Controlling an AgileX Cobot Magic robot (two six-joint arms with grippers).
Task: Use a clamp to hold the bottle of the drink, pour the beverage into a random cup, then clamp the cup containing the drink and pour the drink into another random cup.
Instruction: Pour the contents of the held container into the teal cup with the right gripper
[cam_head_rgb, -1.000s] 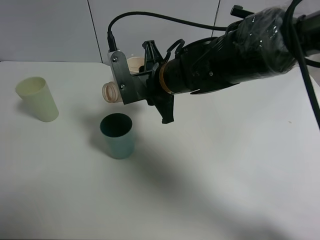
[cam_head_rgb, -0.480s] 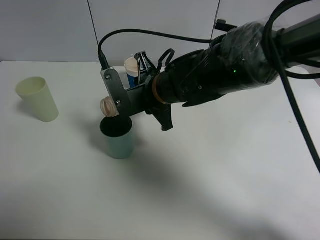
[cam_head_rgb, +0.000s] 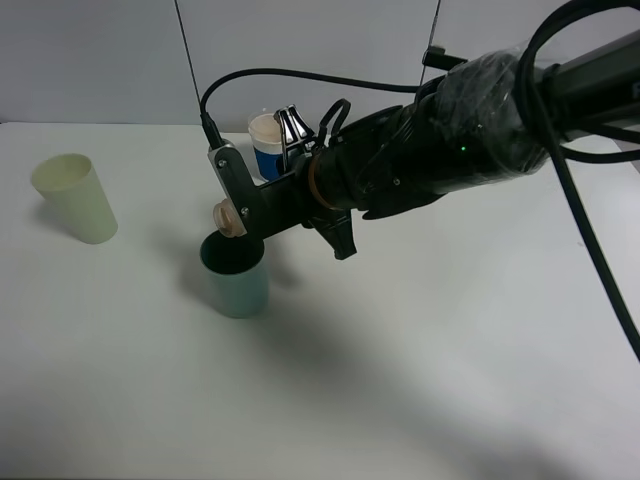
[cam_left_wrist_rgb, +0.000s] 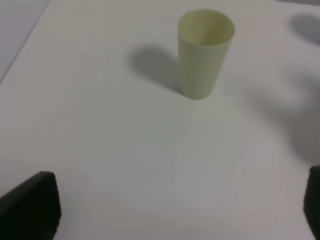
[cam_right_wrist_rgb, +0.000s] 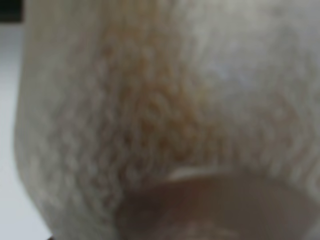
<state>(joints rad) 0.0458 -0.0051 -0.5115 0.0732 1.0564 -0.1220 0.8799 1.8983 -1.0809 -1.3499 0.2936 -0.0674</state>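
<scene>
- Left gripper (cam_left_wrist_rgb: 175, 202): jaws spread wide, nothing between them. Out of the high view, shown only by its own wrist camera. Aimed at the pale yellow-green cup (cam_left_wrist_rgb: 205, 52). Idle, to judge by the pose.
- Pale yellow-green cup: upright, well to the left of the teal cup. Untouched, and no part of the pour under way.
- Teal cup (cam_head_rgb: 235, 272): the landmark. Upright on the bench (cam_head_rgb: 450, 380), placed to receive the first pour. Inside dark, so contents not discernible.
- Bottle (cam_head_rgb: 231, 217): tipped close to horizontal, beige mouth directly over the teal cup's rim on its rear-left side. Body mostly hidden behind the gripper plate and arm. In the right wrist view, only a blurred beige close-up.
- Beverage: no stream visible between the bottle mouth and the teal cup. Cannot tell whether any has landed.
- Right gripper (cam_head_rgb: 238, 195): clamped shut on the bottle, just above and behind the teal cup, at the end of the black arm (cam_head_rgb: 450, 150) reaching in from the right.
- White cup with a blue band (cam_head_rgb: 268, 148): upright, behind the teal cup and slightly to its right, partly masked by the arm. Waiting for the second pour.
- Progress, as a judgement: grasp of the bottle done and the bottle brought over the teal cup. First pour at its start or in hand. Left to do: finishing that pour, putting the bottle down, clamping the teal cup, and tipping it into the white cup.
</scene>
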